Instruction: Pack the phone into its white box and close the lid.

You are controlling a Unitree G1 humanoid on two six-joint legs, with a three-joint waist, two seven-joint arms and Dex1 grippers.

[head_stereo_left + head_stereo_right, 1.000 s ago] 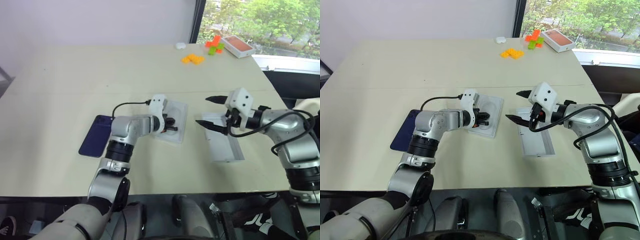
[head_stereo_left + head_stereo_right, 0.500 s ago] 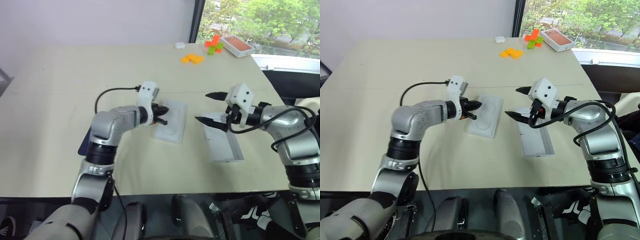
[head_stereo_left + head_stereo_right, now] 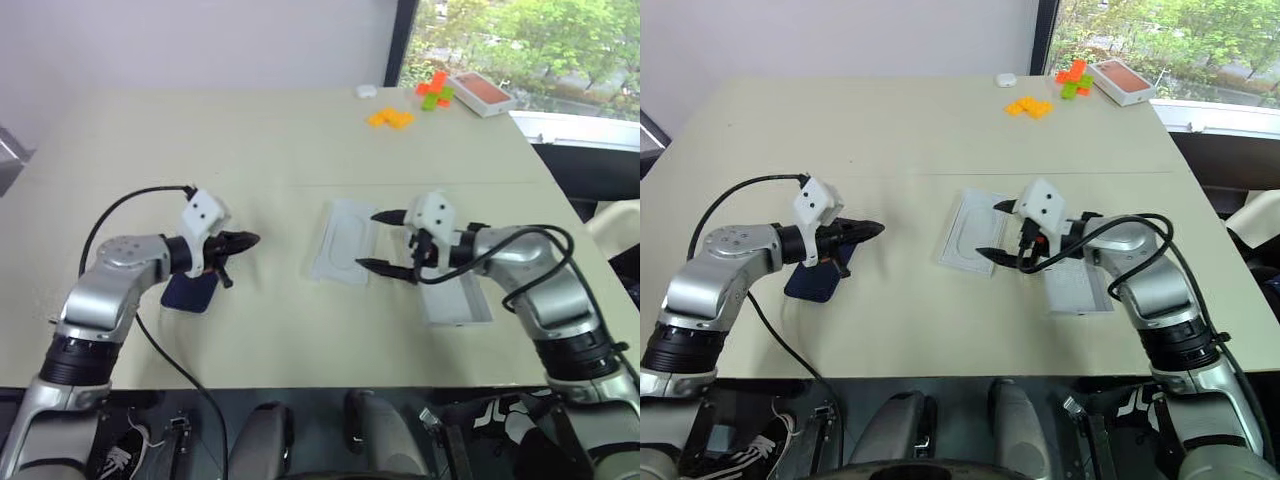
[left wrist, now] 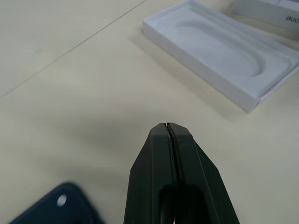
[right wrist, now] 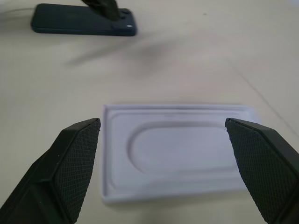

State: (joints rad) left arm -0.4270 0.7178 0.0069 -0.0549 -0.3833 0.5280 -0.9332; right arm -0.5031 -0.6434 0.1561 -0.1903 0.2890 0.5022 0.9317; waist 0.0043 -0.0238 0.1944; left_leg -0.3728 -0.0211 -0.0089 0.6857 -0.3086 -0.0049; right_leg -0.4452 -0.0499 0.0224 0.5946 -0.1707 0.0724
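Phone (image 3: 818,281) lies long-axis near-far just under closed left gripper (image 3: 872,228); wide-open right gripper (image 3: 994,230) is well right, over insert (image 3: 972,231).

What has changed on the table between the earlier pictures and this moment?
The left gripper, shut, swung away from the white insert to hover by the phone. The right gripper, wide open, moved toward the insert and now frames it. The insert, phone and white box stayed where they were; nothing is held.
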